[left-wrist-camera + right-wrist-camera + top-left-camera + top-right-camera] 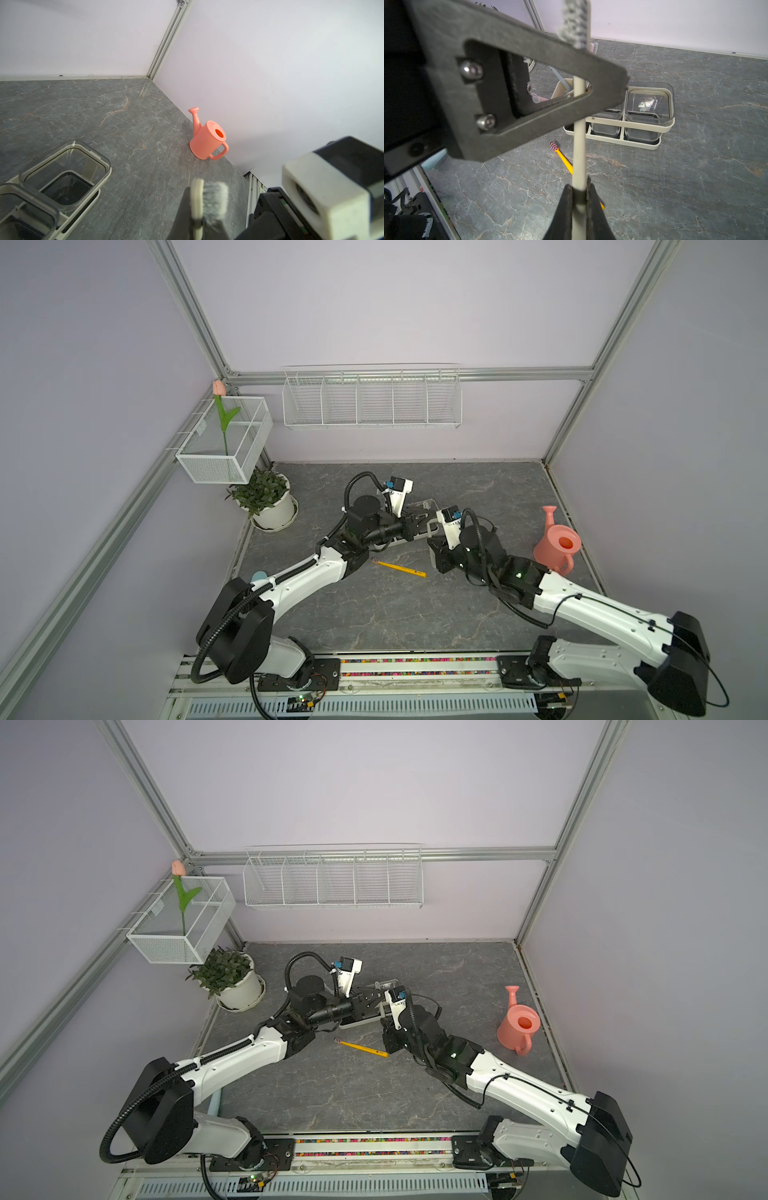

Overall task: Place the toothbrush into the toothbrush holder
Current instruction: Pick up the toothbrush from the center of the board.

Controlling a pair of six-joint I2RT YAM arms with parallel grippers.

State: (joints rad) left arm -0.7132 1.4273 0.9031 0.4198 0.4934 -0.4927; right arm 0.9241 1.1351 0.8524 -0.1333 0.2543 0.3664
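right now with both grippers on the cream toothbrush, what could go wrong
1. Both the left gripper and right gripper are shut on the cream toothbrush; any uneven arm move could bend or twist it loose.
2. The left grip sits right at the bristles, so the brush may swing or slip once the right lets go.
3. The yellow toothbrush lies just below, near the holder, and could get knocked.

Two arms [307, 576] are wearing white shells and black joints, trailing ribbed black cables [220, 626]; silver screws [471, 69] are glinting, green lights [518, 573] glowing.
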